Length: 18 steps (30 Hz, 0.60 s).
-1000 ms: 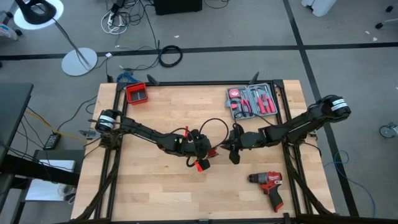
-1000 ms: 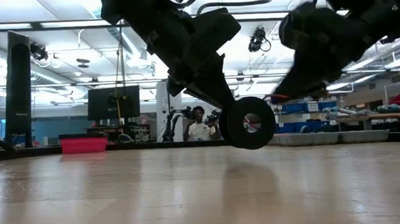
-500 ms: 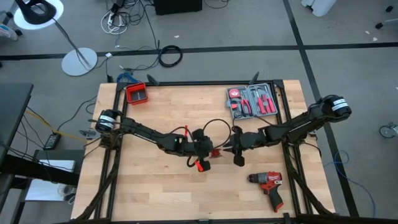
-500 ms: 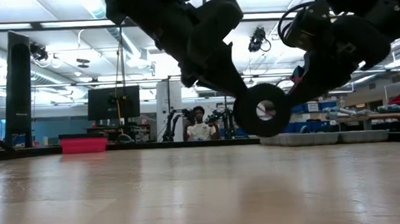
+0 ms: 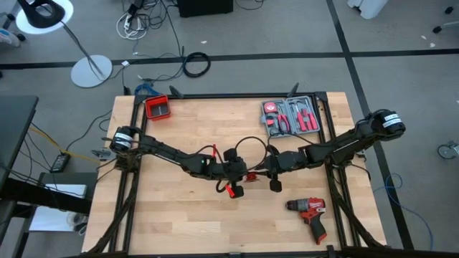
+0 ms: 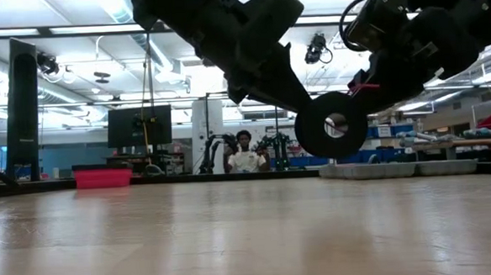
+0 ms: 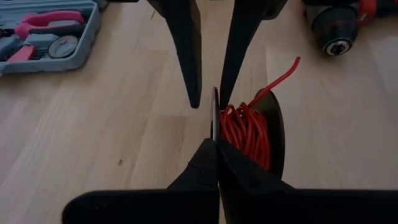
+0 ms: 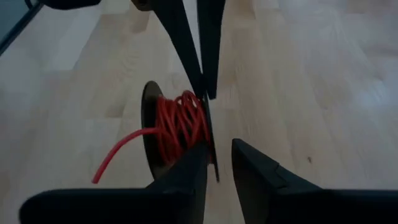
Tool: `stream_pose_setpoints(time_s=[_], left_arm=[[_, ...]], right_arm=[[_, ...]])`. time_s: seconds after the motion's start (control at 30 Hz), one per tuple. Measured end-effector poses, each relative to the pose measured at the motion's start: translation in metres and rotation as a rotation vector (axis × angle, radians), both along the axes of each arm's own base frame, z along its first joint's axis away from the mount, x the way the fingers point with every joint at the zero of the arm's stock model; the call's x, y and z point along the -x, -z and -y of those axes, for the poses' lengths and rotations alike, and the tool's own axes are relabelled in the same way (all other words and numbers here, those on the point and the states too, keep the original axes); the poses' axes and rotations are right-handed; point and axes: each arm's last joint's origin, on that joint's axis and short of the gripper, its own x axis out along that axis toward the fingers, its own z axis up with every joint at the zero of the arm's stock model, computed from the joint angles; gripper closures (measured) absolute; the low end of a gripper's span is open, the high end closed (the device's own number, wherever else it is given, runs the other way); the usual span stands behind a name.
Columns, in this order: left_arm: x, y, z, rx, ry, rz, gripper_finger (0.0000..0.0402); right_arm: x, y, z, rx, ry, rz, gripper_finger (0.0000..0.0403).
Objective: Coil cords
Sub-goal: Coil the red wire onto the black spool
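Note:
A small black spool (image 7: 249,134) wound with red cord (image 8: 180,121) hangs above the table's middle (image 5: 252,174). One loose red end (image 7: 280,71) sticks out. In the low view its round flange (image 6: 331,125) faces the near edge. My left gripper (image 7: 216,144) comes from the left and is shut on one thin flange. My right gripper (image 8: 219,146) comes from the right, open, its fingers on either side of the same flange's opposite rim. A thin black wire loop (image 5: 247,143) arches above both grippers; where it ends is hidden. My left gripper pinches the rim of the spool's thin flange (image 7: 214,124) between its two fingers, slanting down from the table's left. The flange stands upright, edge-on to the fingers. The spool is lifted clear of the table. My right gripper: one finger (image 8: 196,165) lies close against the flange rim (image 8: 211,155); whether it touches cannot be told.
A grey tool case (image 5: 290,117) lies at the far right, a red drill (image 5: 310,215) at the near right and a red bin (image 5: 157,107) at the far left corner. Bare wood lies under the spool. A person (image 6: 245,158) sits beyond the table.
My left gripper has tipped up and rolled a little, and the spool in it has swung up and toward the table's right edge. My right gripper has rolled about its own line while staying in place beside the spool.

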Motion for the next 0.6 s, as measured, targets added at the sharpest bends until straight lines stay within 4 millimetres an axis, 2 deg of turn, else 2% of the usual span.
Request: stream_pose_setpoints(time_s=[0.2, 0.47, 0.6], left_arm=[[0.0, 0.0, 0.0, -0.007, -0.01, 0.006, 0.0402], [0.001, 0.003, -0.001, 0.005, -0.03, -0.005, 0.0396], [0.002, 0.003, -0.002, -0.032, -0.079, -0.016, 0.0369]], right_arm=[[-0.001, 0.003, -0.001, -0.038, 0.005, -0.008, 0.0393], [-0.009, 0.017, -0.003, -0.09, 0.02, -0.04, 0.04], [-0.008, 0.017, -0.001, -0.102, 0.037, -0.044, 0.0401]])
